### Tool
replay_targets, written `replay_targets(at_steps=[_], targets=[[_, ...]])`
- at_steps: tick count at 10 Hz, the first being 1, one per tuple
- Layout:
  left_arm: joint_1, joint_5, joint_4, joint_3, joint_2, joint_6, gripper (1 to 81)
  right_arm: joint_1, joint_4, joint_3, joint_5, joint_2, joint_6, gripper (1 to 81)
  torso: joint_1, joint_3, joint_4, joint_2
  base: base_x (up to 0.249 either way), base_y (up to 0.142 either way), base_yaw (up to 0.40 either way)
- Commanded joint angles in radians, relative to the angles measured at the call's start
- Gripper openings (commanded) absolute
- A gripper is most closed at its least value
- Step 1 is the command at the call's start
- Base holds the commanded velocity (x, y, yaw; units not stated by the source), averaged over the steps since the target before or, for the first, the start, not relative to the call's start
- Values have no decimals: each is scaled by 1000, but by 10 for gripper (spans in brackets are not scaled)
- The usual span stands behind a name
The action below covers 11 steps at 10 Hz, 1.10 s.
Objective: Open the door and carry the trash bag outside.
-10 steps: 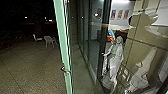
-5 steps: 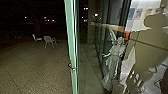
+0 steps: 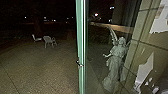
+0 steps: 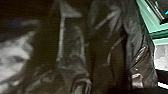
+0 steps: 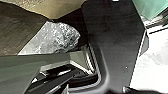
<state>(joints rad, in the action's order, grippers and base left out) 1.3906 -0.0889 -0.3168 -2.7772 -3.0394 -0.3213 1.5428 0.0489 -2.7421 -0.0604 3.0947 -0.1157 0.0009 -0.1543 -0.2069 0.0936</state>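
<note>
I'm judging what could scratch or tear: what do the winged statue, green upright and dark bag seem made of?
Winged statue: stone or a cast imitation, matte, pale grey with carved-looking folds.
Green upright: perhaps painted metal, smooth, with a bright edge line.
Dark bag: most likely thin plastic, glossy, with creases catching light.

The head view looks from high, forward and down, to the yard. The left wrist view faces the bag very near; the right looks closely across the plate.
</note>
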Motion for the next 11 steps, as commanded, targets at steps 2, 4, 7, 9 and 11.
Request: replay_targets(at_steps=[2,4,7,9,11], targets=[[-60,-64,-1,-1,0,-9,10,-43,-6,6,51,6,2,811,0,0,0,0,74,0,0],[-60,-63,-2,-1,0,-9,10,-43,-8,6,51,6,1,811,0,0,0,0,76,0,0],[-60,-64,-2,-1,0,-9,10,-42,-6,6,44,5,2,811,0,0,0,0,88,0,0],[-58,-64,-2,-1,0,-9,10,-42,-6,6,44,5,2,811,0,0,0,0,93,0,0],[-58,-63,-4,-1,0,-9,10,-43,-8,6,44,3,2,811,0,0,0,0,95,0,0]])
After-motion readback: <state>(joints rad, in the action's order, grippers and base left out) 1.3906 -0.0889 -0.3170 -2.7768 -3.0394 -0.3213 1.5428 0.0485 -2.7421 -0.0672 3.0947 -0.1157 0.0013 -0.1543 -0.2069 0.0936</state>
